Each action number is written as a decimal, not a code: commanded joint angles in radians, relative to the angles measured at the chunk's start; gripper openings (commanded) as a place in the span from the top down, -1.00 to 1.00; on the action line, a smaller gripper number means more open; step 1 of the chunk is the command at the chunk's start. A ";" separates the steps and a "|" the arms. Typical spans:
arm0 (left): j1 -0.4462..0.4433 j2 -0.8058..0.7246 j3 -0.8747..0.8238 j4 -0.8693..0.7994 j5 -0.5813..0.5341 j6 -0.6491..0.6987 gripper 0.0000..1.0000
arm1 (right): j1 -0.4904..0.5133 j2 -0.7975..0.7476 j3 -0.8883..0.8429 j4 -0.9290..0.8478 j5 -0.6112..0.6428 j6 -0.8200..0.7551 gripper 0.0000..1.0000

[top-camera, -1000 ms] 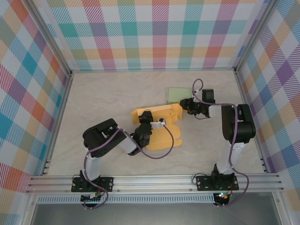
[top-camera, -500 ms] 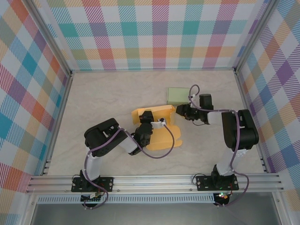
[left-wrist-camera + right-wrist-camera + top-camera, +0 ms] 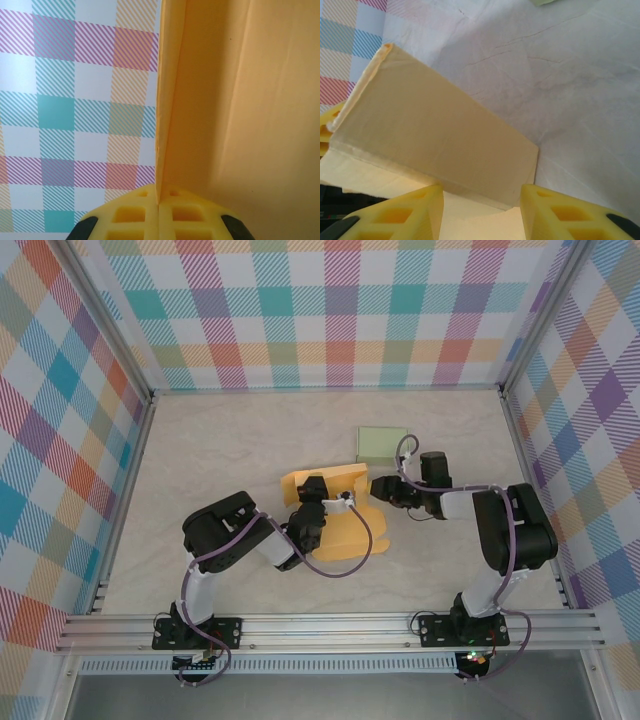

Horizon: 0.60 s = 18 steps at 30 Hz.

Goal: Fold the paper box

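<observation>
The paper box (image 3: pixel 335 530) sits near the middle of the tabletop (image 3: pixel 230 450), between your two arms. It is yellow-orange. Part of it lies flat and part of it stands up.

Your left fingers (image 3: pixel 145 212) are pressed together. They are pinching the thin edge of a standing flap of the box. In the left wrist view you can see that edge run straight down into the line where the two fingers meet. The checked wall (image 3: pixel 75 100) is behind it.

Your right fingers (image 3: pixel 395 217) are spread apart. They are at the right side of the box and point at it. In the right wrist view a tilted flap of the box lies just in front of them, and its near corner sits between the two tips. You cannot tell if they touch it.

A small green box sits on the tabletop, just behind the box and a bit to the right.
</observation>
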 commanded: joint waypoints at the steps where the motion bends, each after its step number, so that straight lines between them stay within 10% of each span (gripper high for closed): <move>1: 0.006 0.017 0.010 -0.003 0.025 0.005 1.00 | 0.029 -0.028 -0.002 0.030 -0.003 -0.044 0.09; 18: 0.002 0.000 0.002 -0.008 0.047 0.000 1.00 | 0.116 -0.014 0.112 -0.093 0.272 -0.185 0.04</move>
